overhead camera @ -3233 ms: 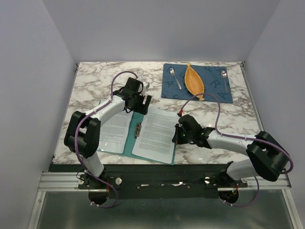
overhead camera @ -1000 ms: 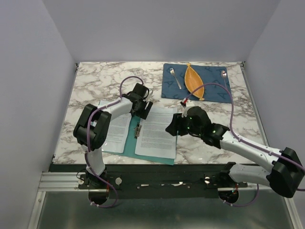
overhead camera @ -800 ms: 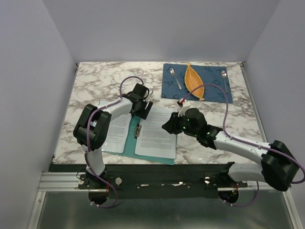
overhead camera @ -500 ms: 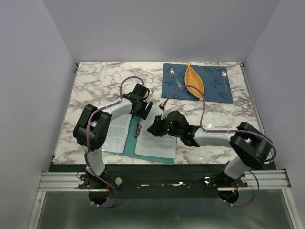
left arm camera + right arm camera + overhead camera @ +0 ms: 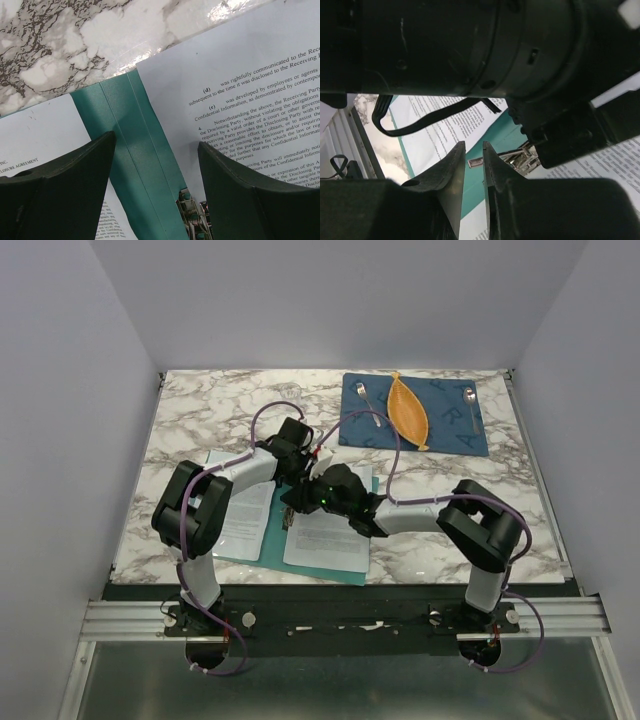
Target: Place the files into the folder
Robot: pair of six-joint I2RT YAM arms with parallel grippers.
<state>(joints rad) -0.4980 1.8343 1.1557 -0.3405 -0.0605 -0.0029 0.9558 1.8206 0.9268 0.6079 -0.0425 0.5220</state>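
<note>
The teal folder (image 5: 266, 540) lies open on the marble table, with one of the files (image 5: 326, 536) on its right half and another (image 5: 246, 510) on its left half. My left gripper (image 5: 297, 466) hovers open over the top of the spine (image 5: 135, 150), one finger on each side of it, and the metal clip (image 5: 192, 216) lies just beyond. My right gripper (image 5: 293, 504) sits at the clip (image 5: 521, 157), right under the left wrist. In the right wrist view that gripper (image 5: 474, 146) is closed to a narrow gap, with the clip's small metal tab (image 5: 476, 162) across it.
A dark blue placemat (image 5: 445, 430) lies at the back right, holding an orange leaf-shaped dish (image 5: 407, 412) and a fork and a spoon. The two wrists crowd together above the spine. Grey walls close in the table on three sides.
My right arm swept left from the folder's right edge to the spine clip, and its jaws opened slightly from fully shut. The left gripper stayed over the spine's top end.
</note>
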